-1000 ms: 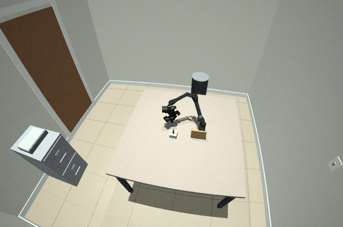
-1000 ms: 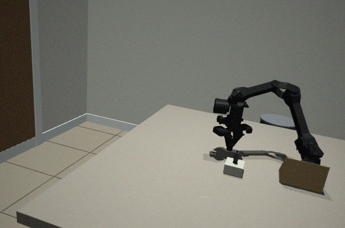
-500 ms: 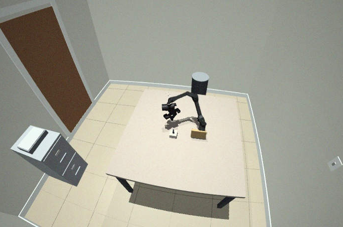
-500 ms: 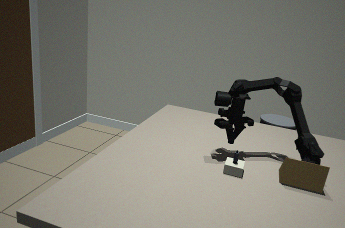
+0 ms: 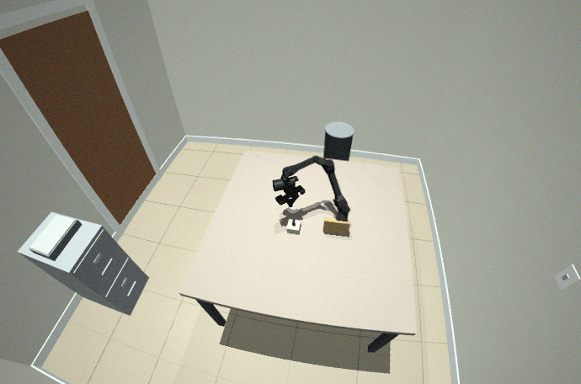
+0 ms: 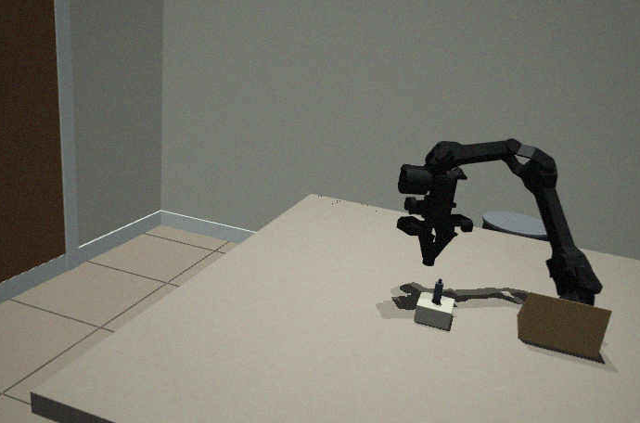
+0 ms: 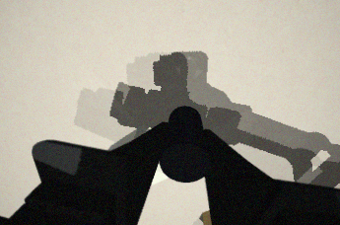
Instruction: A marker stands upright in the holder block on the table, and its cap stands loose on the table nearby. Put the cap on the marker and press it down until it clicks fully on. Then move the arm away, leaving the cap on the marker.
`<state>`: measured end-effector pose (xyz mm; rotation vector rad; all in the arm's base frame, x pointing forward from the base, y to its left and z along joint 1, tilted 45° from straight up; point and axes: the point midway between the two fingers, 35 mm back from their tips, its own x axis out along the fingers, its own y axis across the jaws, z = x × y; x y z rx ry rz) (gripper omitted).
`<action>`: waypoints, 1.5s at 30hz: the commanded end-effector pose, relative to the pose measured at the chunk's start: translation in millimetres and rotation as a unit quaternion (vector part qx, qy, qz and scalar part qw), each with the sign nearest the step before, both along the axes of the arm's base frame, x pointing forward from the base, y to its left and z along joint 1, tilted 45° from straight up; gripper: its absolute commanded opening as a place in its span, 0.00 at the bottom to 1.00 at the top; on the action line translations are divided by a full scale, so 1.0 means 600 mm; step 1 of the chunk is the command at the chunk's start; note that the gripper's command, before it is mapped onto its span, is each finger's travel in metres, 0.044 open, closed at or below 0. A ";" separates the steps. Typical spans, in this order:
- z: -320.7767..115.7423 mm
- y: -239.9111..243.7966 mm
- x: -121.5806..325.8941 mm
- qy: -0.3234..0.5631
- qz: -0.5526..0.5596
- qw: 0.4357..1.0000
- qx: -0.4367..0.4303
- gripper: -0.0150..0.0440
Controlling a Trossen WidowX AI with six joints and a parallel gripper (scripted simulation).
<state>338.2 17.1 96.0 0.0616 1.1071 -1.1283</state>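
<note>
Top view: the gripper (image 5: 288,202) hangs above the table (image 5: 255,271); the marker (image 5: 293,223) in its holder block (image 5: 294,227) sits below, too small to read.

Exterior view: the marker (image 6: 438,290) stands below and slightly aside, so a misaligned descent could tip it.

Wrist view: the fingers pinch the dark cap (image 7: 183,145), which hides the marker.

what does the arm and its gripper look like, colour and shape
The arm is matte black throughout: slim boxy links with chunky rounded joints. A stubby black cylinder juts sideways at the wrist. The gripper has two black fingers tapering to a point. No cables or markings show.
</note>
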 end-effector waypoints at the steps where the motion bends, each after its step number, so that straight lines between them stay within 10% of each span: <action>1: -0.015 0.027 -0.001 0.001 -0.002 1.000 0.003 0.25; 45: -0.110 0.168 -0.055 0.002 -0.005 1.000 -0.003 0.25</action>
